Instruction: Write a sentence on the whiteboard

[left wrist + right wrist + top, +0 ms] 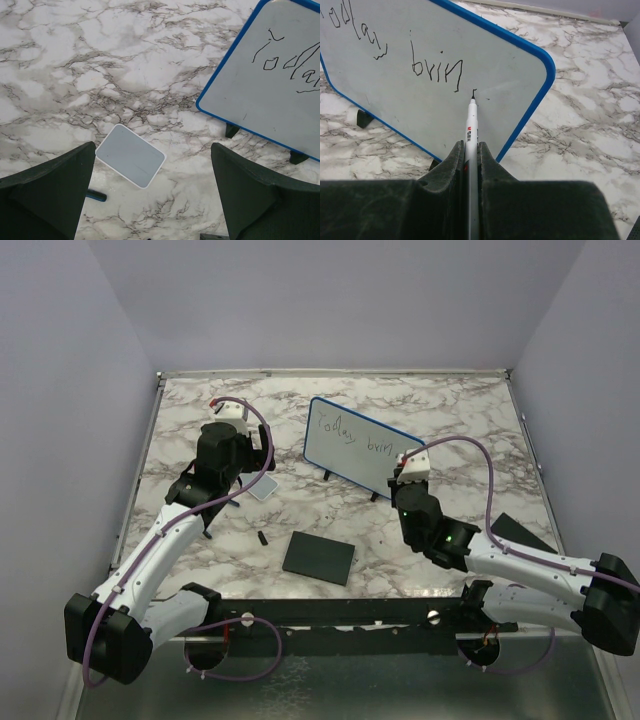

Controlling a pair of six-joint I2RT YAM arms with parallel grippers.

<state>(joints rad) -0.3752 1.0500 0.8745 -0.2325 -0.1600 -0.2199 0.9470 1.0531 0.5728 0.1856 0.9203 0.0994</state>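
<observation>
In the left wrist view the whiteboard [260, 90] is cut off by the right edge, and the sentence [287, 62] is truncated after "Toda". The marker [471, 125] rear is hidden within the right gripper [469, 150].

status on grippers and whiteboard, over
Right gripper shut on white marker pen, tip at blue-rimmed white whiteboard. Left gripper open, empty. Dark handwritten sentence unfinished. Nothing blocking.

L arm [160, 540] extends fwd, wrist bent down; L gripper [154, 150] faces ahead and slightly down, jaws spread wide. R arm [520, 560] reaches fwd & inward; R gripper [468, 147] pinched tight on pen [471, 120], fingers pointing ahead.
</observation>
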